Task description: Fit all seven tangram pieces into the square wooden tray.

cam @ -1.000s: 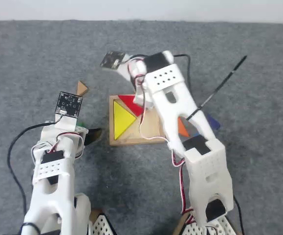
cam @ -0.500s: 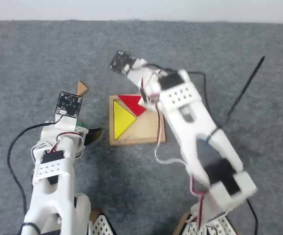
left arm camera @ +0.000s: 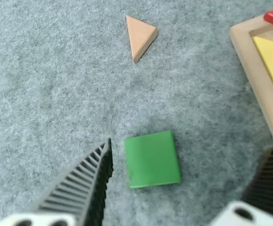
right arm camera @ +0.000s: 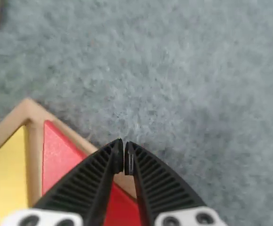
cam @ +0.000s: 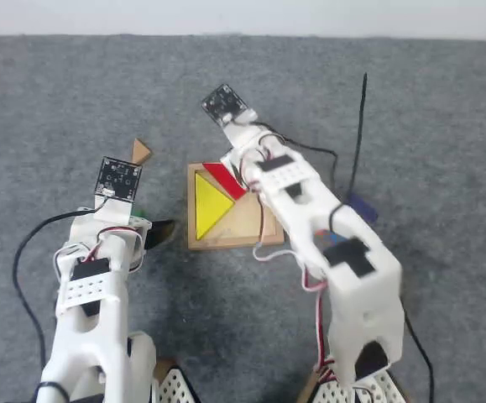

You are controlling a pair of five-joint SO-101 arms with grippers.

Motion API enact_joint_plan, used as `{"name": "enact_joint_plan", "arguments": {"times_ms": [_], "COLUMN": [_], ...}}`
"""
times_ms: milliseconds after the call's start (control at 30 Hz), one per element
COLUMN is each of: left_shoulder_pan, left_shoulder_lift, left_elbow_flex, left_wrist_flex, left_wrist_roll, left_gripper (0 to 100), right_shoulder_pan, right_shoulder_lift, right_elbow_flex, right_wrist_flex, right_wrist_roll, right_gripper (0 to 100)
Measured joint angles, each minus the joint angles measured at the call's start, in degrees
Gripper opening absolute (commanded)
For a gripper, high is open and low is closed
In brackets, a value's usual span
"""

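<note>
Tray point(cam: 226, 243) rim beneath closed right pincer point(right arm camera: 123, 157)

right gripper point(right arm camera: 123, 154) shifted sideways, along wooden tray point(cam: 226, 243) far edge

The bench point(cam: 444, 319) is covered throughout by a grey felt point(cam: 66, 92) with a short pile, mottled light and dark. This felt is seen directly under and around the left tool point(left arm camera: 188, 153), and it is spread out beyond the tips of the right tool point(right arm camera: 123, 151). Far past both tools, the felt's straight edge is met by a pale wall strip point(cam: 243, 17).
</note>
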Motion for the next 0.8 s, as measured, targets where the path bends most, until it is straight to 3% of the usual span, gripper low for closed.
{"name": "enact_joint_plan", "arguments": {"times_ms": [233, 800], "left_shoulder_pan": [0.0, 0.0], "left_shoulder_lift": [0.0, 0.0], "left_elbow_flex": [0.0, 0.0], "left_wrist_flex": [0.0, 0.0], "left_wrist_roll": [0.0, 0.0], "left_gripper": [44, 44], "right_shoulder_pan": [-0.3, -1.1], "right_shoulder_lift": [9.2, 6.2], "right_elbow_flex": [-19.5, -22.0], "right_wrist_flex": [20.5, 27.1], "right_wrist_roll": [-3.8, -4.1], "right_gripper": [0.8, 0.8]}}
